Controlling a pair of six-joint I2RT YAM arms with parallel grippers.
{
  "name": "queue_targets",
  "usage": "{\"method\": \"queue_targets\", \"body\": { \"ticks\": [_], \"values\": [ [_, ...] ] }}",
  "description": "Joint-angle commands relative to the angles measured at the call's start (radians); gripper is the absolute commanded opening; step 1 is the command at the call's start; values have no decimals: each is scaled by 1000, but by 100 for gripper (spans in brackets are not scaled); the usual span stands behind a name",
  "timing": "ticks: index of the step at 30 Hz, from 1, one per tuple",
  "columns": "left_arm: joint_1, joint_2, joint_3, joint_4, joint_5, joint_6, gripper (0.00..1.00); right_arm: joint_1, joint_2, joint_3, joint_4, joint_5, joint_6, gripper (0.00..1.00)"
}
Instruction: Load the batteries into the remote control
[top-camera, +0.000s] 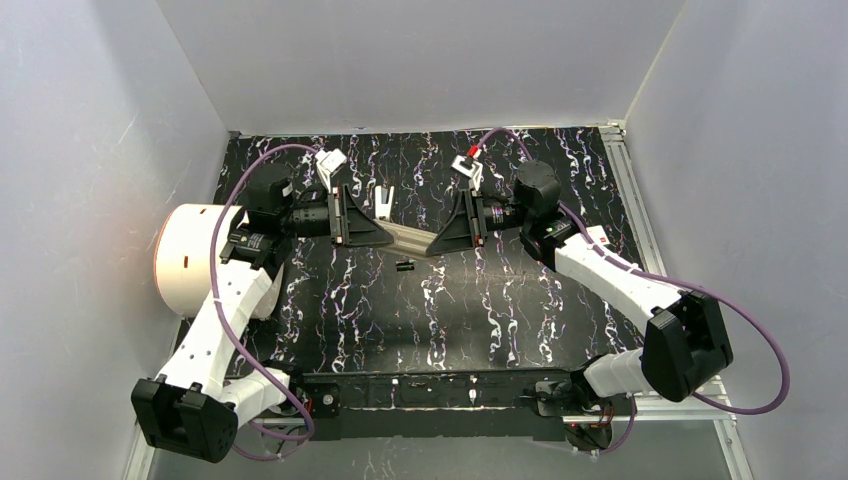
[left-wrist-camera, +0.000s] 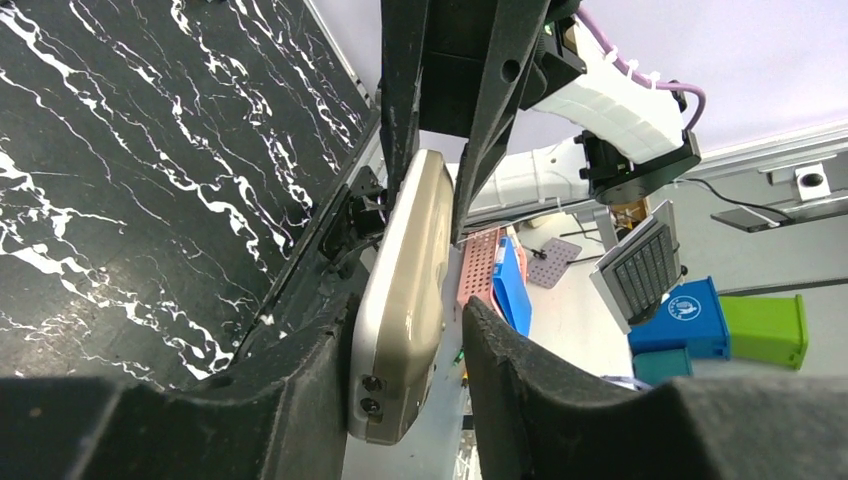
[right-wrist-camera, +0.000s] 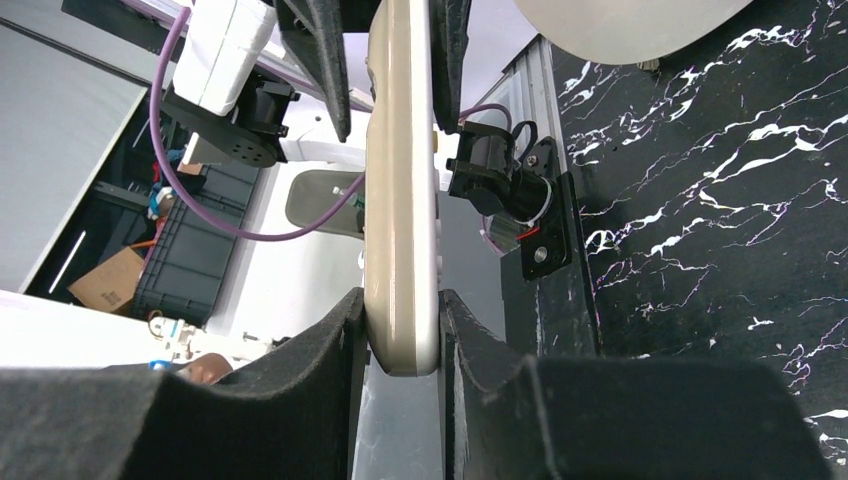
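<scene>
Remote control (top-camera: 408, 240) hangs off the mat, with the right gripper (top-camera: 438, 243) part-closed and clamped on one end. The left gripper (top-camera: 386, 233) straddles the other end, one pad touching and a sliver of gap at the other, so I cannot tell if it truly grips. If it doesn't, the remote could twist or drop onto the two black batteries (top-camera: 404, 265) lying loose on the mat (top-camera: 520, 310) below.

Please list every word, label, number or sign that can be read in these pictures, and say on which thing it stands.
No text can be read in any view.
Remote control: no print shows on the sides in view.
Blue bin: a round white sign, too small to read.
</scene>
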Motion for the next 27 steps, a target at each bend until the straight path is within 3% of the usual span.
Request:
{"method": "queue_targets", "body": {
  "ticks": [1, 6, 7, 8, 11, 13, 18, 21, 24, 27],
  "values": [
    [4, -29, -30, 111, 66, -50, 36, 0, -6, 35, 18, -35, 3, 1],
    [4, -30, -28, 118, 75, -41, 13, 2, -15, 33, 2, -40, -8, 1],
    [5, -31, -31, 126, 76, -40, 6, 2, -15, 35, -6, -41, -11, 7],
    [4, -33, -36, 134, 69, -41, 0, 2, -16, 37, -13, -37, -15, 19],
    [4, -47, -50, 136, 31, -35, 0, -2, -28, 42, -75, 26, -51, 51],
    [4, -57, -60, 109, -17, -15, 0, -16, -38, 61, -196, 113, -133, 67],
    [4, -90, -131, 20, -250, 0, 0, -28, -126, 3, -399, 575, -197, 90],
    [-6, -143, -249, 89, -349, -68, 0, -34, -184, -41, -503, 794, -105, 89],
    [-21, -197, -400, 233, -414, -173, 0, -28, -209, -78, -493, 813, -54, 79],
    [-62, -205, -501, 271, -494, -218, 0, 4, -187, -113, -463, 784, -49, 73]
  ]
}}
